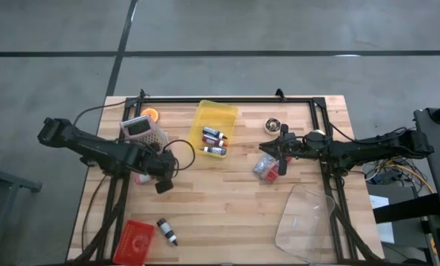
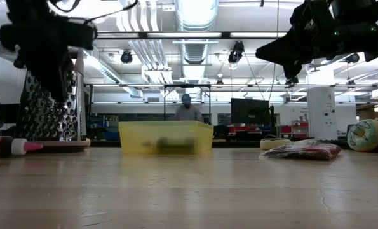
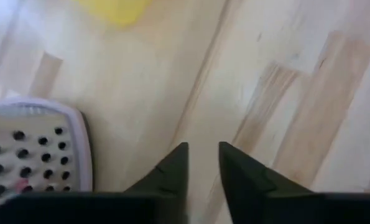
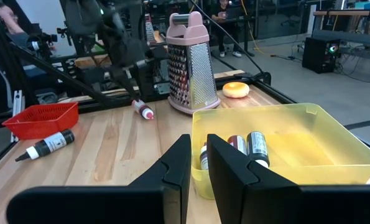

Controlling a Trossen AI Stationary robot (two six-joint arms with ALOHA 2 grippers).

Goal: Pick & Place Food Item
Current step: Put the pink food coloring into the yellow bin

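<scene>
A yellow bin [image 1: 217, 120] at the table's far middle holds small dark bottles [image 4: 247, 147]. A pink-capped tube [image 4: 143, 111] lies on the table under my left arm, beside a metal grater [image 1: 141, 130], with an orange round piece [image 1: 151, 114] behind it. My left gripper [image 3: 203, 149] hangs above bare wood near the grater, pointing steeply down, slightly open with nothing between its fingers. My right gripper [image 4: 199, 140] hovers level at the right of the bin, pointing at it, its fingers nearly together and empty.
A crinkled red-and-clear packet [image 1: 264, 167] lies below my right gripper. A clear plastic lid [image 1: 305, 216] sits at the near right, and a red basket [image 1: 134, 241] and a black-and-white bottle [image 1: 166, 230] at the near left. A small round tin [image 1: 273, 126] stands far right.
</scene>
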